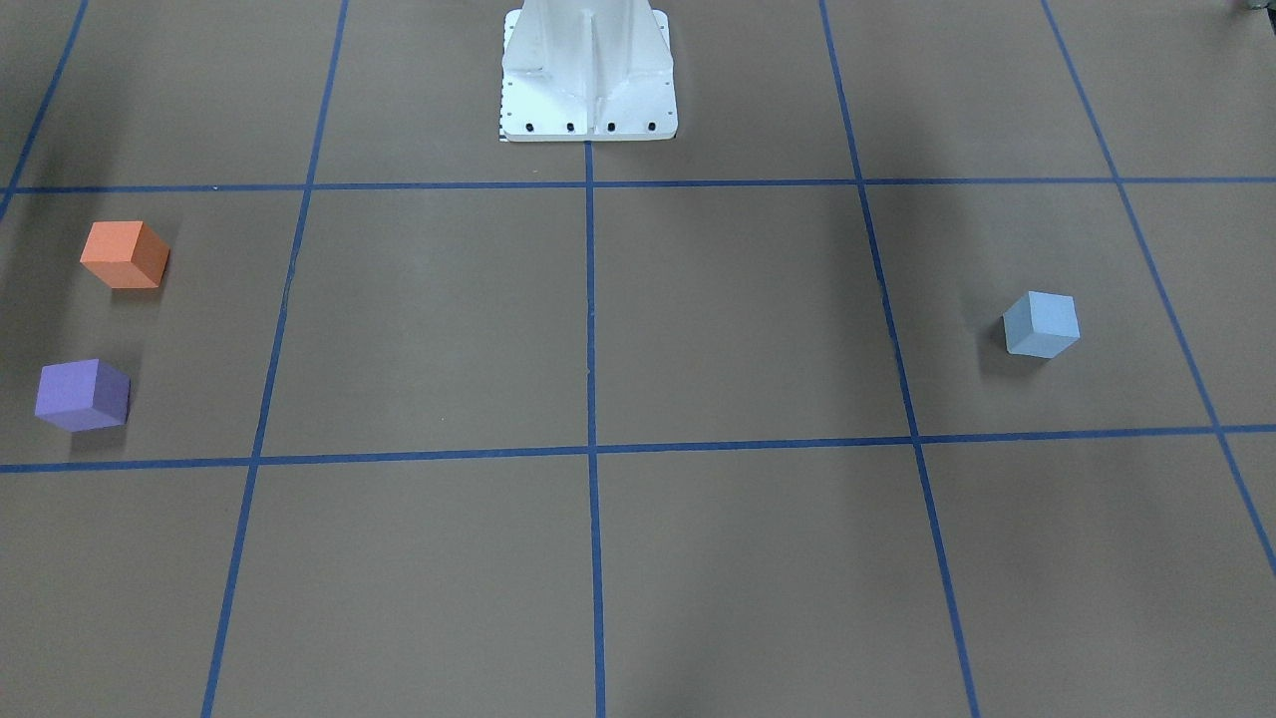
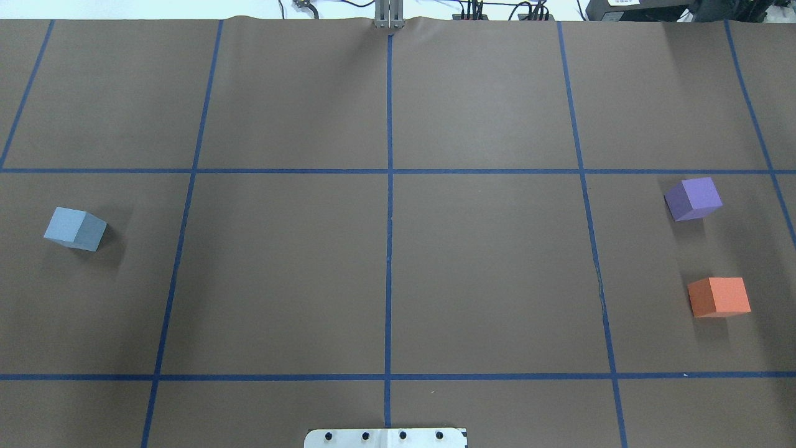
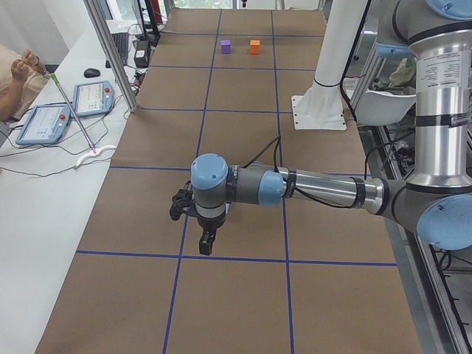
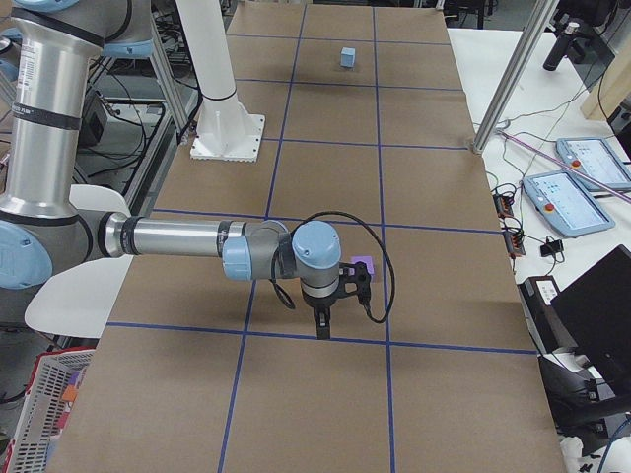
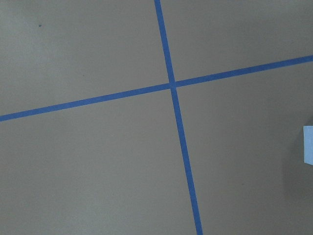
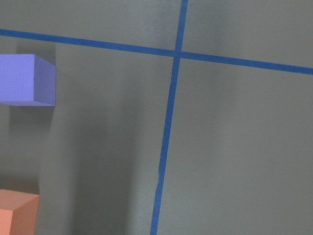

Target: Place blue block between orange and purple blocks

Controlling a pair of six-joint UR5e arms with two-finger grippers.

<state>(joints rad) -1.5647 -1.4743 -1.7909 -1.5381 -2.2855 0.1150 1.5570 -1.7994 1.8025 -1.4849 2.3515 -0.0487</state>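
The light blue block sits alone on the brown table, at the left in the overhead view; its edge shows in the left wrist view. The purple block and orange block stand apart at the right, with a gap between them. Both show in the right wrist view, purple and orange. My left gripper hangs over the table near the blue block's end. My right gripper hangs beside the purple block. The left gripper is open; I cannot tell whether the right gripper is open.
The white robot pedestal stands at the table's middle edge. Blue tape lines divide the brown surface into squares. Teach pendants and cables lie on the side bench, where an operator sits.
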